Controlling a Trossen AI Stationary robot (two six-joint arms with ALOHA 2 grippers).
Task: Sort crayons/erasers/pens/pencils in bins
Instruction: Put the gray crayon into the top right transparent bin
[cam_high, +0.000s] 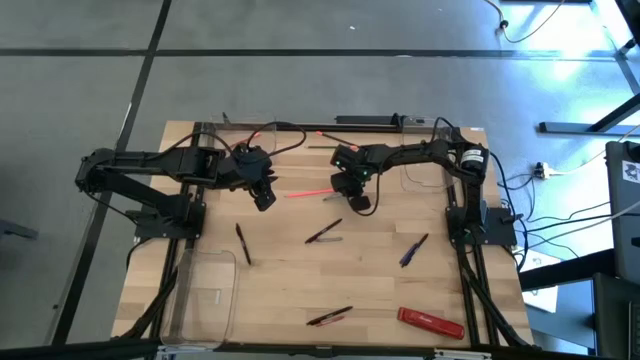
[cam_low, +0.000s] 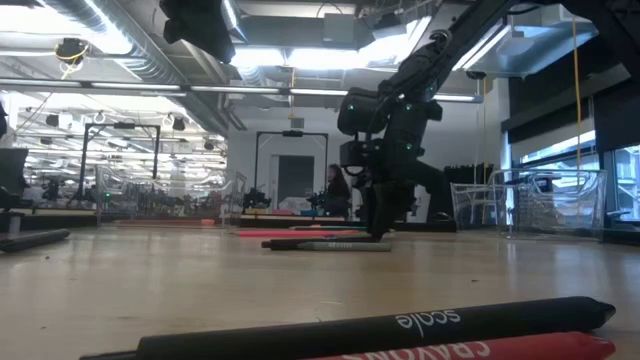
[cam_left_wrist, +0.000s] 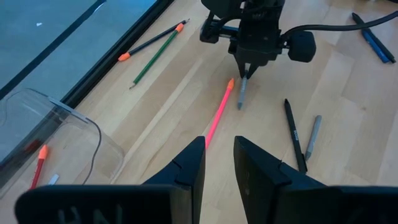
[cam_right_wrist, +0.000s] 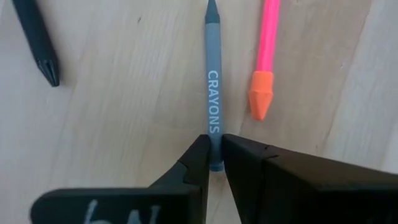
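Right now the right hand (cam_right_wrist: 214, 152) is down at the middle of the worktop (cam_high: 380, 280), its two fingers closed onto the end of a grey crayon (cam_right_wrist: 212, 74) printed "CRAYONS". The crayon lies flat on the wood, so the hand comes at it from above and nips one end. In the left wrist view that hand (cam_left_wrist: 244, 73) stands upright over the crayon's tip, which looks like a grip made ready for lifting, though the crayon has not left the wood.

Just beside the grey crayon, at its 3 o'clock in the right wrist view, lies a pink pencil (cam_right_wrist: 268, 37) with an orange end, close but not touching the fingers. A dark pen (cam_right_wrist: 37, 43) lies well apart at 10 o'clock.

The left hand (cam_left_wrist: 217, 168) hovers at 9 o'clock of the right one in the high view, its fingers parted a little and holding nothing; it seems to be waiting.

One clear bin (cam_high: 205, 300) sits at the worktop's 7 o'clock corner, another bin (cam_left_wrist: 68, 134) near the far edge with an orange-tipped stick inside, and a third bin (cam_high: 425, 172) by the right arm's base. The crayon probably has to travel to one of these.
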